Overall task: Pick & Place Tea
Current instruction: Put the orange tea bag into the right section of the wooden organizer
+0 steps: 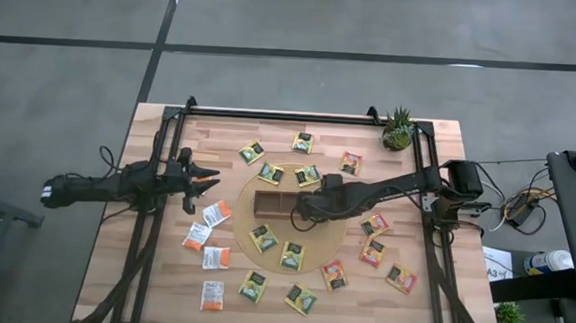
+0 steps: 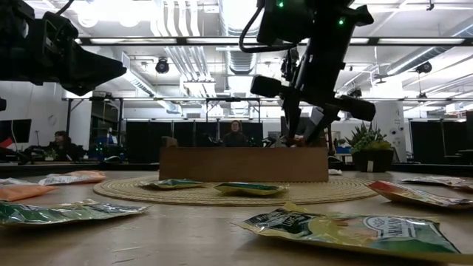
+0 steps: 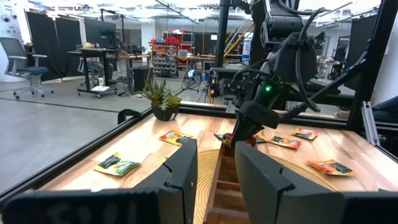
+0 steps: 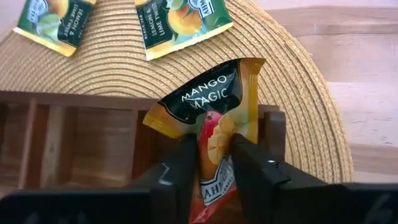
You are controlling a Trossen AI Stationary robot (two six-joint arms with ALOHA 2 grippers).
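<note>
One orange-red sachet [image 4: 214,134] reading "MANGO MAGIC" sits between the opening fingers of our right end effector [image 4: 214,165], over the right end compartment of the wooden tray [image 4: 81,134] on the round woven mat [image 4: 292,68]. Two green sachets [image 4: 180,22] marked "LEMON & LIME" lie on the mat just beyond the tray. Our left end effector [image 1: 205,179] hovers with fingers apart over the desk's [image 1: 161,274] left side.

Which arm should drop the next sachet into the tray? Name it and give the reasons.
Right. Its pincer is opening around a Mango Magic sachet directly above the wooden tray, at its right end. The left pincer is open, holds nothing, and hovers off the mat at the table's left side.
</note>
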